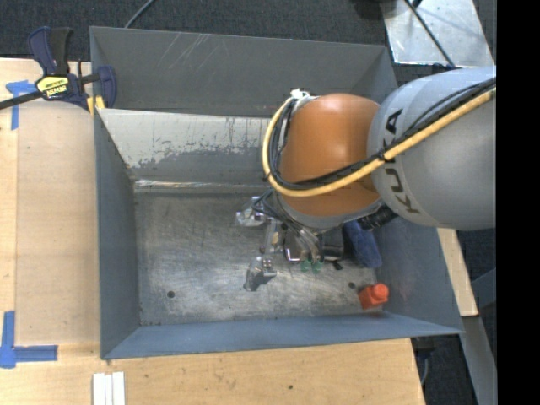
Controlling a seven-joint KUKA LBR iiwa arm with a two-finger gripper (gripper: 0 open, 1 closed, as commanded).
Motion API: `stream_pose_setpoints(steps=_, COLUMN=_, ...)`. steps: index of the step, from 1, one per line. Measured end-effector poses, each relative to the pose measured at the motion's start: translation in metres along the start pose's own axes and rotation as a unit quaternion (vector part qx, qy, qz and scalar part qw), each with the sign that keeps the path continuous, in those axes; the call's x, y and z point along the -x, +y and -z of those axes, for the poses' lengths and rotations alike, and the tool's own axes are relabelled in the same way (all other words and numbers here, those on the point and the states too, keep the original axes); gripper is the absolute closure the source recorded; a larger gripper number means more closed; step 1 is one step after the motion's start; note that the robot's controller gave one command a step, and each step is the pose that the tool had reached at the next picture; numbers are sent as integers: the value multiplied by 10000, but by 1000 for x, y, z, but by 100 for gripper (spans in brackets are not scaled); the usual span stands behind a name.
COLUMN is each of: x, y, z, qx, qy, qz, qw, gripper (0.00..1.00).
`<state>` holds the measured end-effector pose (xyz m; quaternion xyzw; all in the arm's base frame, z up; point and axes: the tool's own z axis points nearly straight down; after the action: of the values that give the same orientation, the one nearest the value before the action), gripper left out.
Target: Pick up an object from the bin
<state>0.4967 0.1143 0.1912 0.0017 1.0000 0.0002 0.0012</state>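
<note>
Arm in from right; gripper [255,245] low over bin [118,226] floor, mid-bin; its 2 fingers look spread apart w/ only bare floor btwn them, so empty. Candidates both lie to right of it in view: blue obj [364,245] near, partly under arm, long axis approx up-down in view; small orange-red obj [373,294] by front-right corner, well apart. Judgement: next move needs shift right, fingers straddling blue obj's short side.
</note>
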Motion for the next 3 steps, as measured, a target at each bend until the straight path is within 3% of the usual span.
stream_pose_setpoints(steps=1, x=60, y=-196, z=-99, qx=34, qy=5, qz=1616, qw=9869, gripper=0)
stream_pose_setpoints(steps=2, x=78, y=-202, z=-99, qx=162, qy=307, qz=1112, qw=9932, gripper=0)
stream_pose_setpoints(steps=3, x=97, y=-227, z=-115, qx=326, qy=616, qz=2712, qw=9600, gripper=0)
